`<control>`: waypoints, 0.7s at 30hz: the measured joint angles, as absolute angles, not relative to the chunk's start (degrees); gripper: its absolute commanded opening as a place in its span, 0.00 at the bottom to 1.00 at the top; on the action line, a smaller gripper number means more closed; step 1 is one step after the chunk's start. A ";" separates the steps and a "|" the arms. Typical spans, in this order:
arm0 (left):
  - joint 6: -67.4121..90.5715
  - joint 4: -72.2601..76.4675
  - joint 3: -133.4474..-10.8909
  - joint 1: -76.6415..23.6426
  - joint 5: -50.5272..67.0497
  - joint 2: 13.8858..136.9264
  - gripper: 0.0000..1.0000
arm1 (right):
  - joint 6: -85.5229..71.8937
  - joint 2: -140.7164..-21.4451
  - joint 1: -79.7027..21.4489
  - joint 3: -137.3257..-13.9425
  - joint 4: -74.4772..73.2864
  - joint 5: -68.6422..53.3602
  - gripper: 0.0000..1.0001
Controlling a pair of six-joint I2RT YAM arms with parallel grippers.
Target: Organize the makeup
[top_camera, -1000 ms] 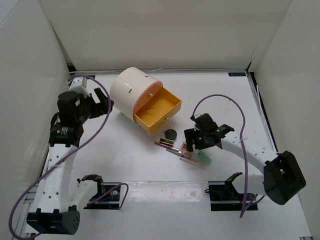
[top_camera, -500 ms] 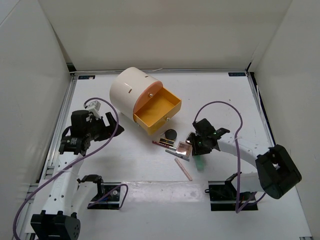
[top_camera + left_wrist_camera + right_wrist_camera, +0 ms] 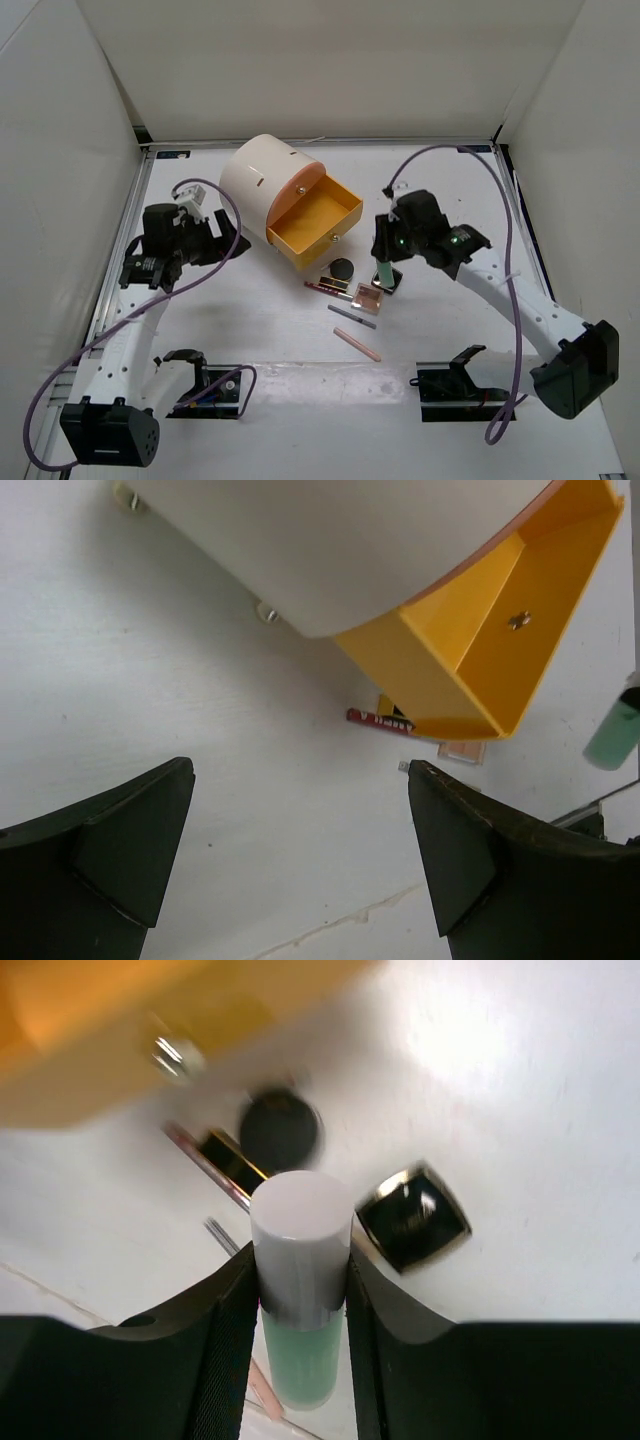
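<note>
The tube (image 3: 300, 1230) is being clamped by the right gripper (image 3: 300, 1295), left gripper (image 3: 300, 850) spread. Compacts (image 3: 370, 296) and pencils (image 3: 353, 316) are being left at 6 o'clock of the empty drawer (image 3: 312, 222).

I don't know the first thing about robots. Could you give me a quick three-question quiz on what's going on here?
1. True or false: the left gripper is open and holds nothing.
2. Fill in the missing word: the orange drawer of the cream cylinder is pulled ____.
3. Where is the mint tube?
A. inside the orange drawer
B. clamped in the right gripper
C. in the left gripper

Key: 1 true; 2 open; 3 B.
</note>
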State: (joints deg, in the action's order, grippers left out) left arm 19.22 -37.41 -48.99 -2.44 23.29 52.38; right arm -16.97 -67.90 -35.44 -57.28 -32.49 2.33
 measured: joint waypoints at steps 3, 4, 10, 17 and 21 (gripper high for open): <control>18.39 -36.88 -53.43 -2.44 21.89 55.02 0.98 | -16.08 -70.39 -35.46 -65.34 -30.48 2.15 0.11; 18.17 -36.77 -55.00 -2.44 21.39 55.96 0.98 | -16.16 -71.72 -35.55 -67.55 -29.17 2.17 0.11; 17.04 -35.48 -65.34 -2.44 16.88 61.56 0.98 | -20.88 -82.00 -35.77 -76.60 -21.37 4.36 0.13; 16.25 -34.06 -70.59 -2.44 15.33 67.18 0.98 | -30.87 -90.41 -36.56 -78.50 -10.87 7.97 0.13; 15.35 -34.30 -70.59 -2.44 14.17 68.05 0.98 | -36.75 -91.24 -38.04 -77.14 -4.29 11.25 0.15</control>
State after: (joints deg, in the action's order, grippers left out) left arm 15.35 -34.30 -70.59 -2.44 14.17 68.05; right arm -36.75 -91.24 -38.04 -77.14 -4.29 11.25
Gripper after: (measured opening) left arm 0.985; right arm 0.405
